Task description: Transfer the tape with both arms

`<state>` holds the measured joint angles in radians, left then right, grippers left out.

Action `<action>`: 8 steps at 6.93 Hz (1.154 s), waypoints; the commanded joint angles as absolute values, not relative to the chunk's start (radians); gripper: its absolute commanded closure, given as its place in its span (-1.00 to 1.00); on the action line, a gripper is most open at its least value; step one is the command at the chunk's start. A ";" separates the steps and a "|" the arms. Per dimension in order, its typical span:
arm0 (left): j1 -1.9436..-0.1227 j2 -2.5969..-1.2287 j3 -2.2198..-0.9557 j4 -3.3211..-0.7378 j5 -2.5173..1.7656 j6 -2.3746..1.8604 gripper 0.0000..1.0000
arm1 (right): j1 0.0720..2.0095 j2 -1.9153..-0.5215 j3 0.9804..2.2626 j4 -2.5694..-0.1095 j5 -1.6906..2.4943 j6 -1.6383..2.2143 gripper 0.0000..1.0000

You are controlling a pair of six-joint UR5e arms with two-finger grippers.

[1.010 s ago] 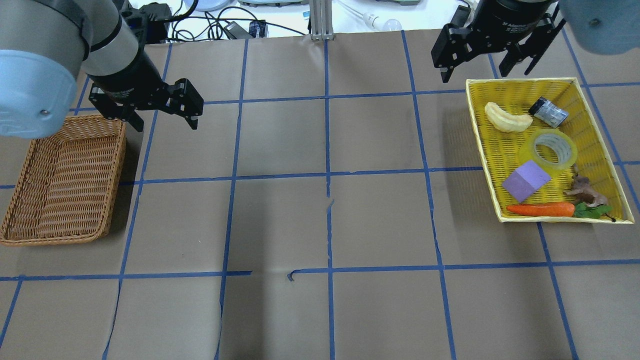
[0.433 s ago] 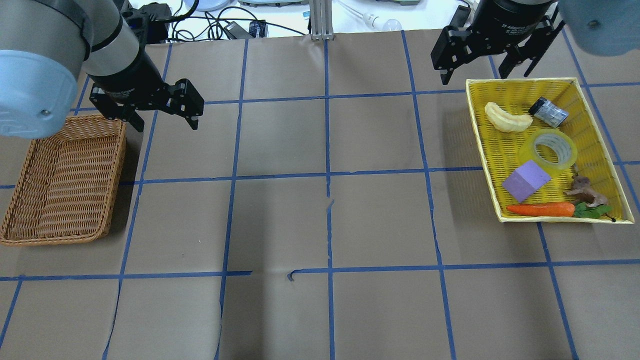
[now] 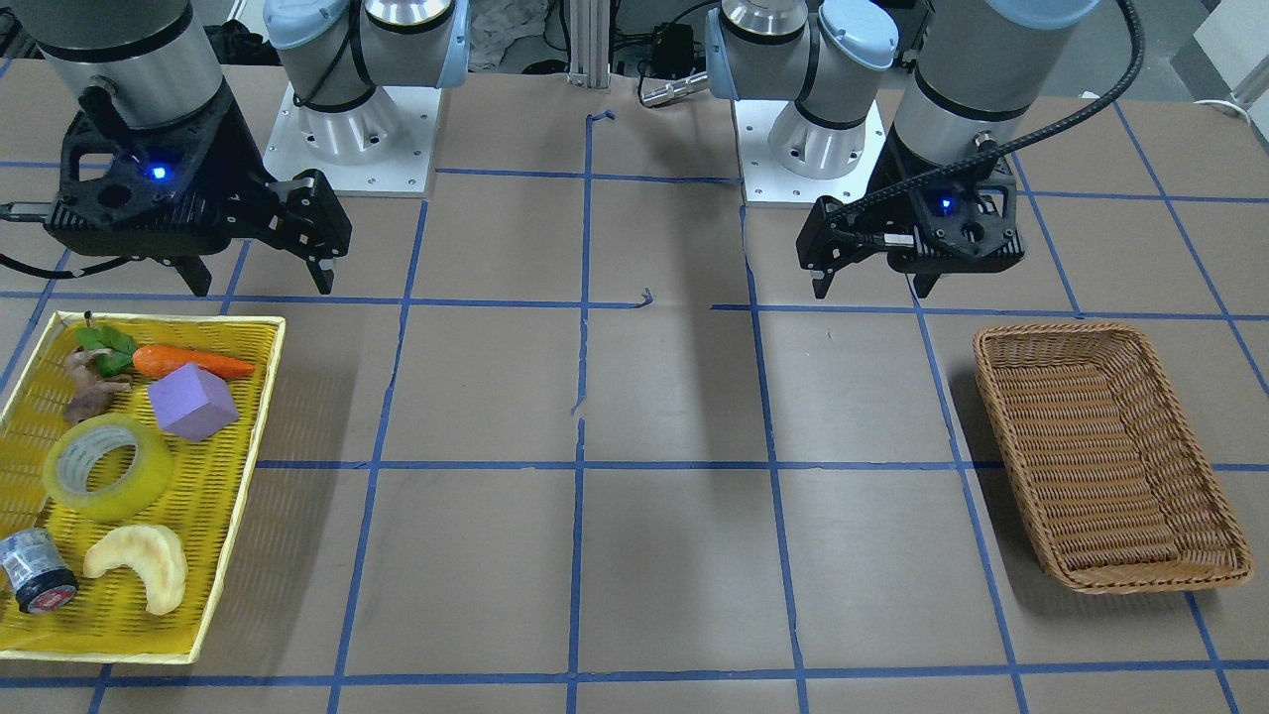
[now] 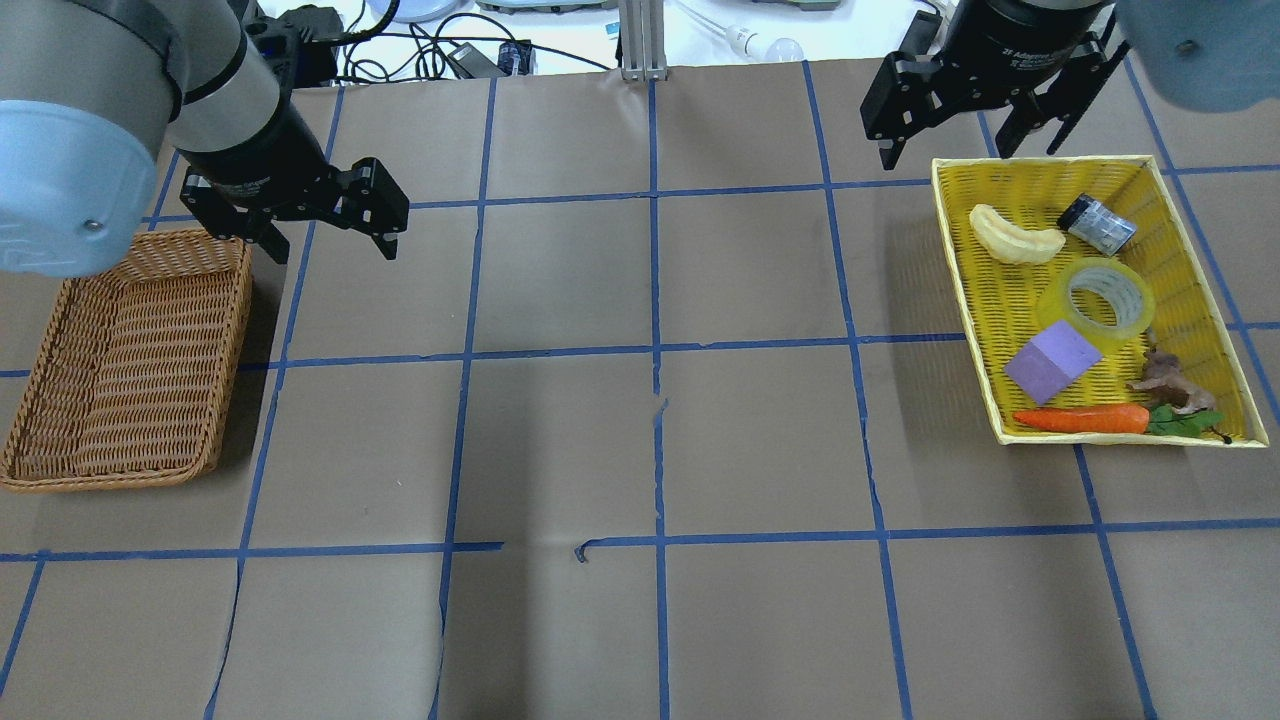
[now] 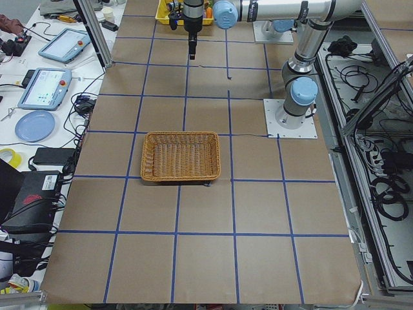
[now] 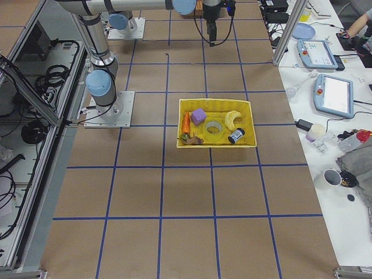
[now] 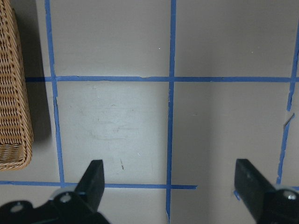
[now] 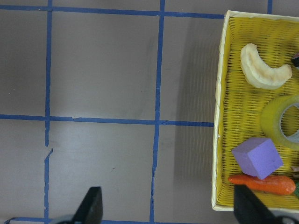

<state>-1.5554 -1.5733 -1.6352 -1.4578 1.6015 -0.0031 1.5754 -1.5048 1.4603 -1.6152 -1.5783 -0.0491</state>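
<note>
The tape [image 4: 1097, 296], a wide yellowish translucent roll, lies flat in the yellow tray [image 4: 965, 290] at the right. It also shows in the front view [image 3: 109, 468] and, cut off at the edge, in the right wrist view [image 8: 280, 122]. My right gripper [image 4: 945, 150] is open and empty, hovering just beyond the tray's far left corner, apart from the tape. My left gripper [image 4: 330, 250] is open and empty above the bare table, beside the far right corner of the wicker basket [image 4: 120, 370].
The tray also holds a pale crescent [image 4: 1015, 237], a small dark grey roll [image 4: 1097, 224], a purple block [image 4: 1052, 362], a carrot [image 4: 1080, 419] and a brown figure [image 4: 1170, 380]. Brown paper with blue tape lines covers the table between the tray and the basket.
The right gripper has stayed where it was. Nothing has visibly changed.
</note>
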 commanded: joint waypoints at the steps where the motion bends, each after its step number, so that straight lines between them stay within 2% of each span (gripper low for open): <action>1: -1.555 -1.574 -1.635 -1.457 1.601 -0.003 -1.00 | 1.575 -1.505 1.460 -1.611 -1.580 -0.049 -1.00; 8: -1.555 -1.578 -1.635 -1.456 1.600 -0.005 -1.00 | 1.563 -1.502 1.457 -1.614 -1.572 -0.058 -1.00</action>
<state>-1.5555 -1.5778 -1.6352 -1.4558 1.6012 -0.0041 1.5724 -1.5031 1.4597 -1.6119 -1.5765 -0.0512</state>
